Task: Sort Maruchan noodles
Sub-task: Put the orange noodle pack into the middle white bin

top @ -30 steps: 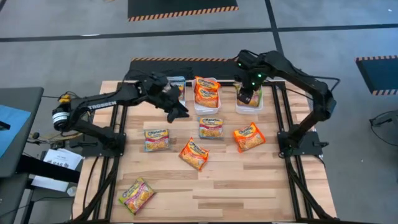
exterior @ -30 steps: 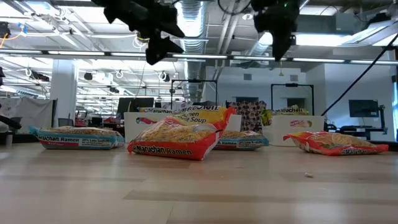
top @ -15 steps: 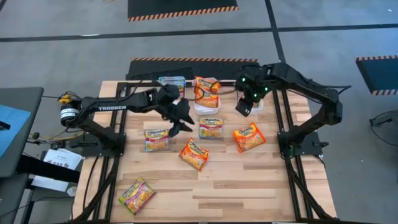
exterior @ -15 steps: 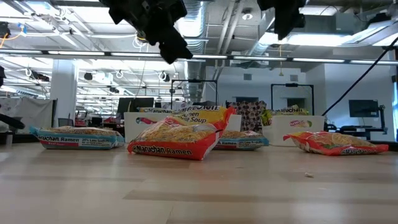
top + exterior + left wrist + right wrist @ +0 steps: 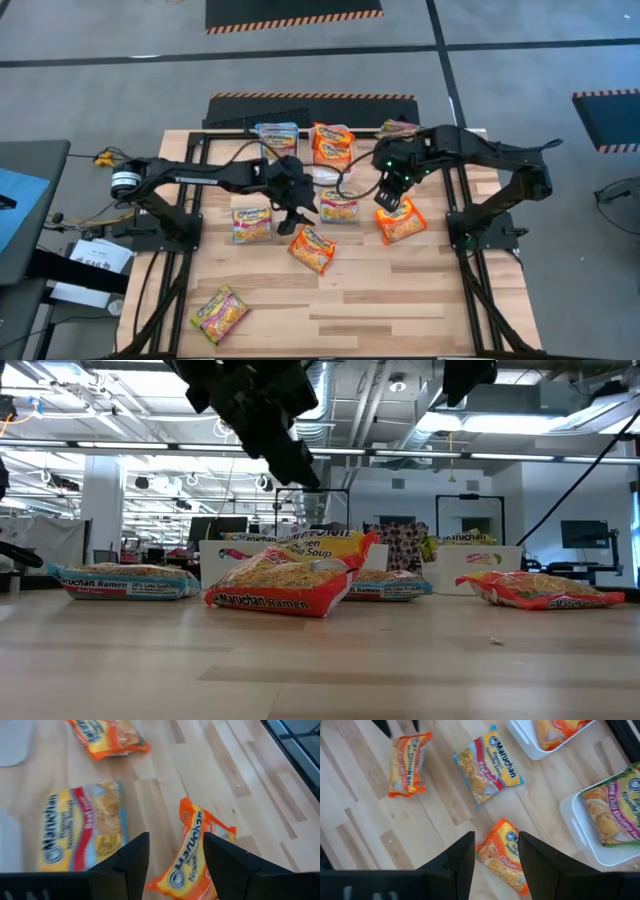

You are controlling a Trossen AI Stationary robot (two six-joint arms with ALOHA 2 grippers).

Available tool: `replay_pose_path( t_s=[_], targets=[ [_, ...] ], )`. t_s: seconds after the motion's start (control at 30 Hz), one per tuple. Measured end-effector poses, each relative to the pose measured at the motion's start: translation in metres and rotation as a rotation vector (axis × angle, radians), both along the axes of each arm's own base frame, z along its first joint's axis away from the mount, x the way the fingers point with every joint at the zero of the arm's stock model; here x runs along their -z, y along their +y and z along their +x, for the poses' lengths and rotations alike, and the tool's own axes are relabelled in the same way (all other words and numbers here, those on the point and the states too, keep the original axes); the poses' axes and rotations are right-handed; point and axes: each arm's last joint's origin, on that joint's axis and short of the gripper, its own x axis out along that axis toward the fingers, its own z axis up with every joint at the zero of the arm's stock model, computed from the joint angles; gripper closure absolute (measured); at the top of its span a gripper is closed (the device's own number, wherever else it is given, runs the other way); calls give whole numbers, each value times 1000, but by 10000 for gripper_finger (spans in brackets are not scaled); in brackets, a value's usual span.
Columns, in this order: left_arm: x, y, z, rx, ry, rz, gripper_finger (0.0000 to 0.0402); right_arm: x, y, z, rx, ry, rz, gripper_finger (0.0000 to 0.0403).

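Packets of Maruchan noodles [image 5: 312,247] lie scattered on the table [image 5: 400,300]. Left pincer [image 5: 297,217] hangs open above the central orange packet; right pincer [image 5: 385,195] hangs open above another orange packet [image 5: 401,222], nearer the white bins [image 5: 331,172].

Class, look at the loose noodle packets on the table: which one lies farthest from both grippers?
The green-pink noodle packet near the table's front left corner. It lies alone, while the other loose packets cluster mid-table under the two grippers.
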Motion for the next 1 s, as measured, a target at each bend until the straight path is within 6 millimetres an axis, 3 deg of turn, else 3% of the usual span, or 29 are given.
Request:
replay_pose_path(
  t_s=[0.53, 0.87, 1.0],
  targets=[
    [53, -8, 28, 82, 89, -31, 230, -1, 9, 3, 16, -27, 15, 230],
    [85, -9, 33, 82, 199, -88, 230, -1, 9, 4, 16, -41, 15, 230],
    [89, -10, 32, 84, 229, -134, 232, -1, 9, 4, 16, -41, 14, 230]
  ],
)
